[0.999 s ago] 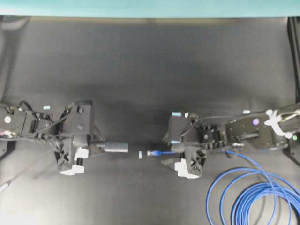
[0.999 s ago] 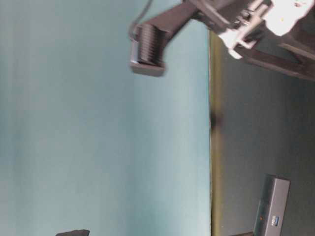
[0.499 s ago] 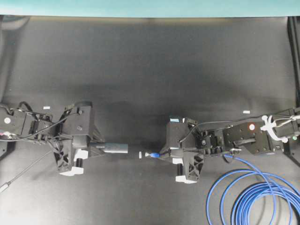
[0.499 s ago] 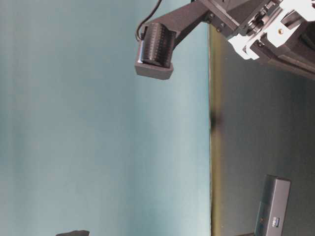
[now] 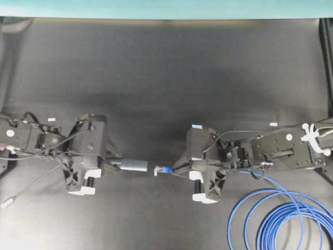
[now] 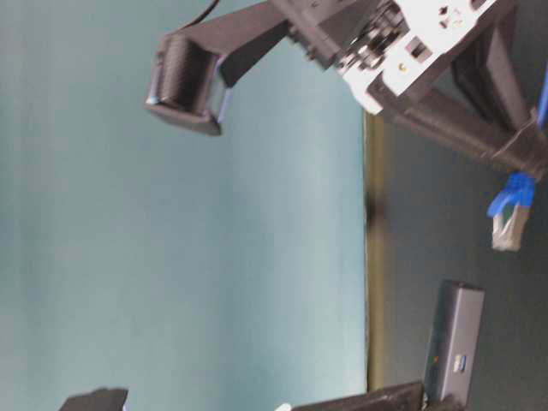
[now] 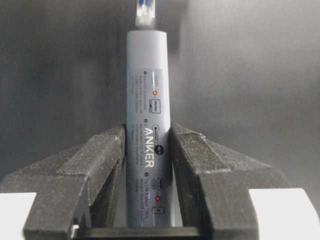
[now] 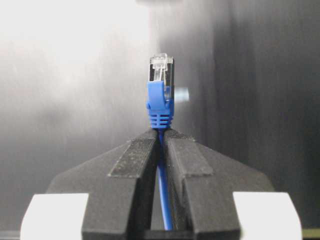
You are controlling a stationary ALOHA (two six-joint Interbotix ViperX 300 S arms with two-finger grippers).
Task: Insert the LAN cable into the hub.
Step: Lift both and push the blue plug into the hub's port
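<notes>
Left gripper (image 7: 148, 165): clamped on the hub (image 7: 148, 125), one black finger (image 7: 102, 165) pressed against each long side; the grey bar juts forward past the fingertips, printed label up.
Hub's far end: the LAN cable's plug (image 7: 145, 12) sits just beyond it, in line; contact cannot be told.
Right gripper (image 8: 161, 142): pinched tight on the LAN cable (image 8: 161, 190) just behind the blue boot, the clear plug (image 8: 161, 70) sticking out ahead of the fingertips.
Overhead: hub (image 5: 132, 165) and plug (image 5: 162, 170) point at each other near the middle of the black table (image 5: 166, 78), just beside one another.
Cable slack: trails back under the right arm into blue coils (image 5: 283, 219) at the table's right near corner.
Grey tail cable (image 5: 26, 190): runs left from the left arm, ending in a small plug.
</notes>
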